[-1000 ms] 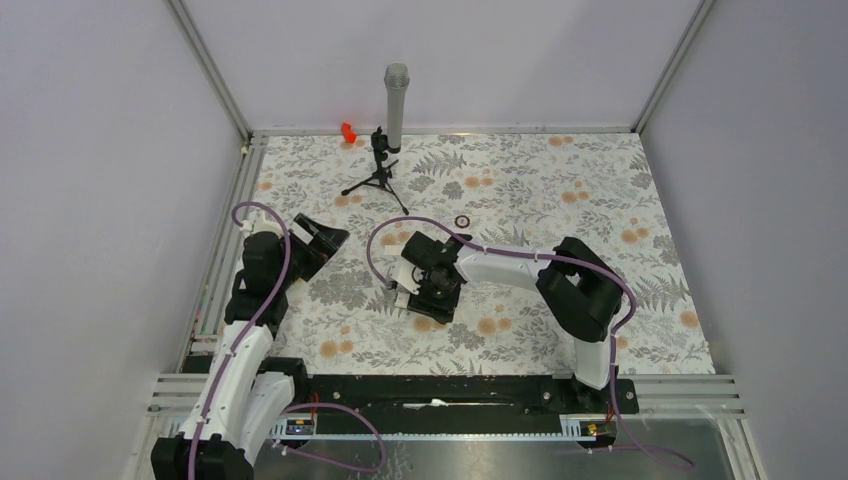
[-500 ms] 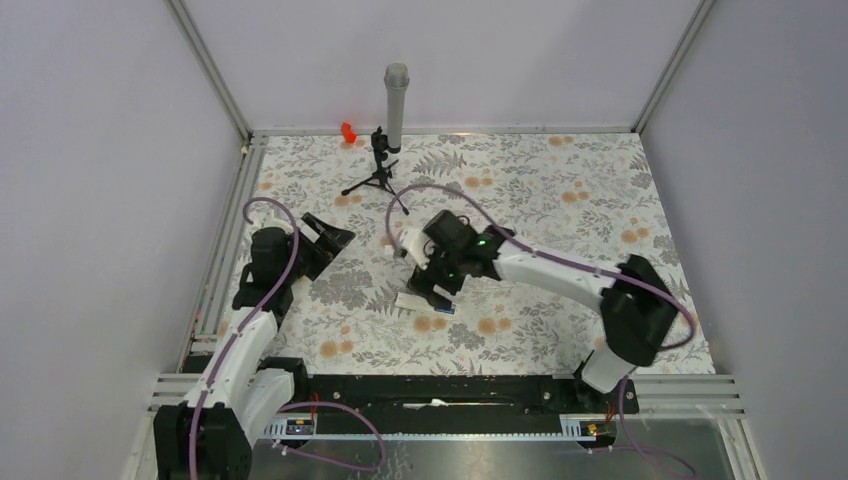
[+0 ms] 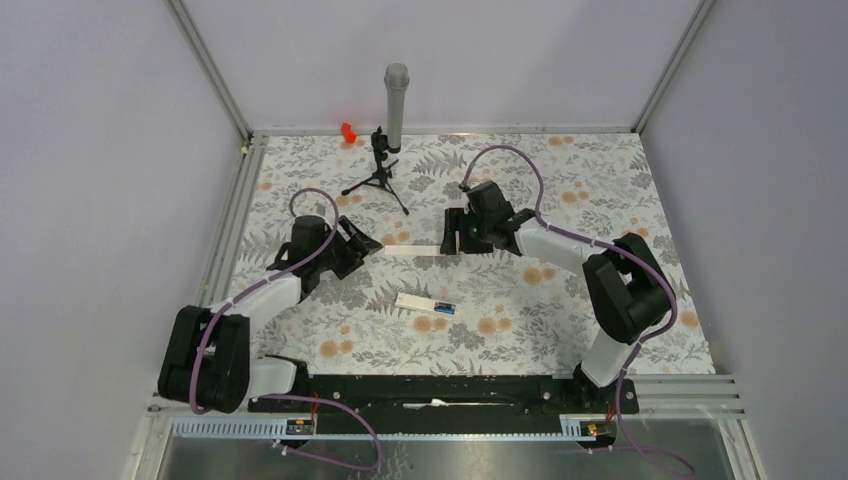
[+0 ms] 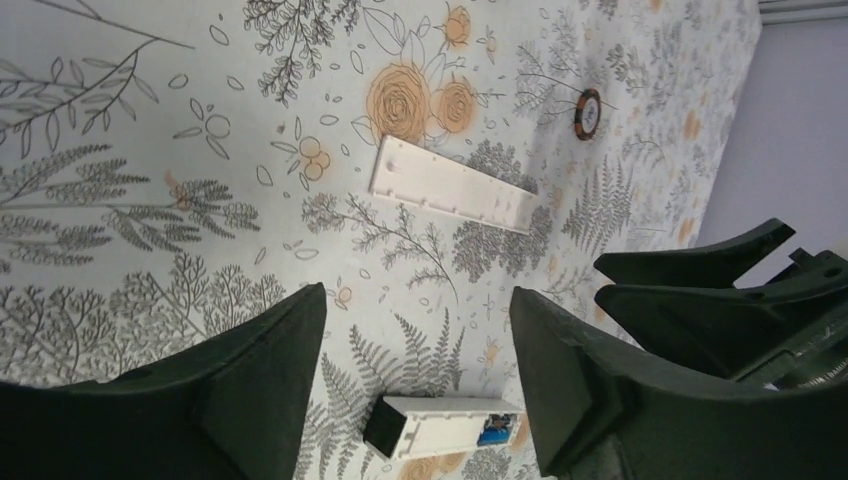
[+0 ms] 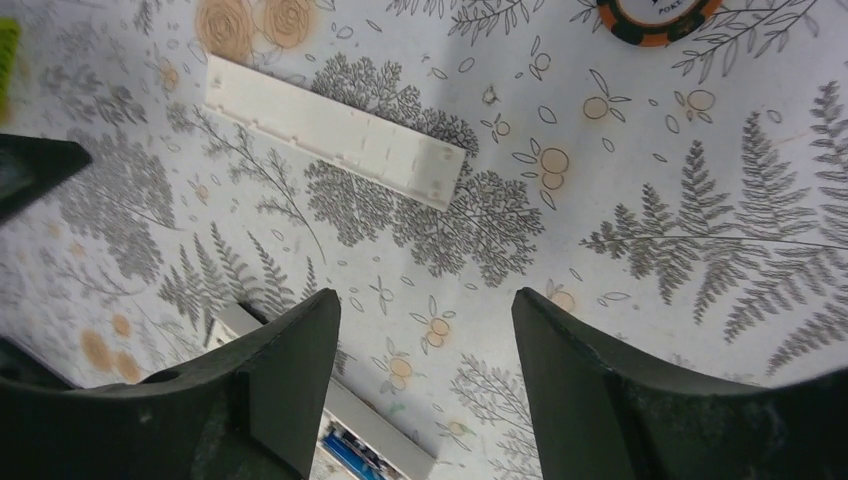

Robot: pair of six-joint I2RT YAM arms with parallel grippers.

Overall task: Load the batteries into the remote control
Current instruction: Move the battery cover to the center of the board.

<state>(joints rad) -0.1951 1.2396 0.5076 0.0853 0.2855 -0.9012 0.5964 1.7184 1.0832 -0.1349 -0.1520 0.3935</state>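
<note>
The remote control (image 3: 422, 302) is a slim white body with a dark end, lying flat at mid-table. It also shows in the left wrist view (image 4: 440, 426) and at the bottom edge of the right wrist view (image 5: 375, 430). Blue batteries (image 3: 445, 309) sit in its open compartment at one end (image 4: 495, 430) (image 5: 350, 455). A flat white cover-like strip (image 3: 412, 251) (image 4: 450, 187) (image 5: 335, 130) lies apart, farther back, between the two grippers. My left gripper (image 3: 365, 243) (image 4: 418, 300) is open and empty. My right gripper (image 3: 452, 235) (image 5: 425, 300) is open and empty.
A grey microphone on a black tripod (image 3: 393, 110) and a small red object (image 3: 348, 131) stand at the back. An orange-and-black poker chip (image 4: 588, 112) (image 5: 655, 15) lies beyond the strip. A yellow-green sliver (image 5: 6, 60) shows at the left edge.
My right gripper has left the remote and moved back, uncovering the remote and the white strip. My left gripper has moved right, toward the strip.
</note>
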